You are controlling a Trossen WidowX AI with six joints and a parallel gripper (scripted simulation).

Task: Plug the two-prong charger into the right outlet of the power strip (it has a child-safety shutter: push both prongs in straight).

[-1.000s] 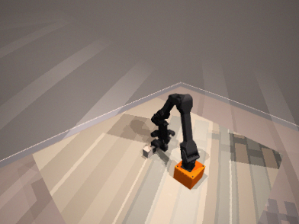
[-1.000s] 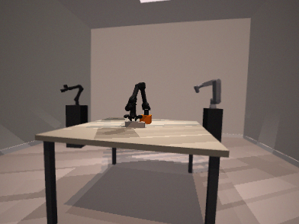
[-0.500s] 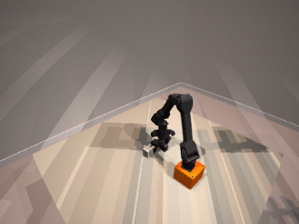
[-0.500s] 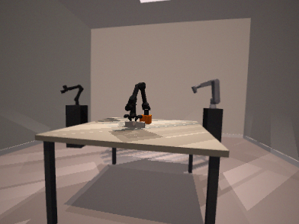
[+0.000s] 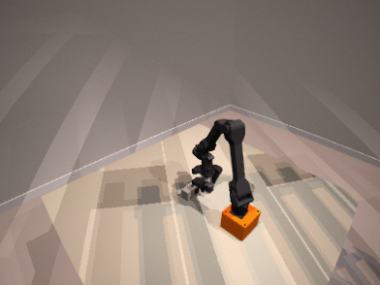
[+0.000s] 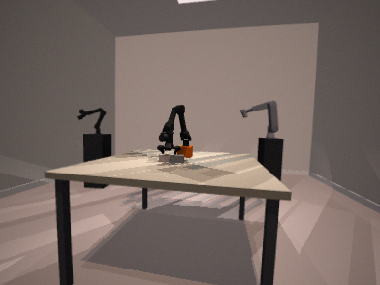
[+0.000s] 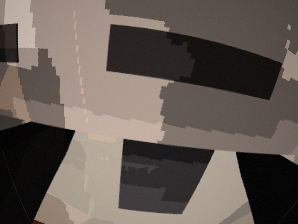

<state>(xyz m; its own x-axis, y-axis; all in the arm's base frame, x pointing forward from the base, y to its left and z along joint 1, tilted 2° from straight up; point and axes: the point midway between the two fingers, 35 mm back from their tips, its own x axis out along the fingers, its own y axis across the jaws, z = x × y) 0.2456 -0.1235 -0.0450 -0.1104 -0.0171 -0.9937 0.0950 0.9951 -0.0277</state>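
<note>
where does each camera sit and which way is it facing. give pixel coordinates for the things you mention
Top: high up, looking down on the arm [image 5: 237, 160] [image 6: 180, 116] and its orange base [image 5: 234, 225] [image 6: 186, 151].
Exterior: beyond the table edge, looking level across the table [image 5: 131, 242] [image 6: 170, 176] at the whole arm.
Wrist: on the arm, looking past the open pincer [image 5: 205, 186] [image 6: 169, 149] [image 7: 155, 175], both dark fingers showing.
Top and exterior share arm and base.
</note>
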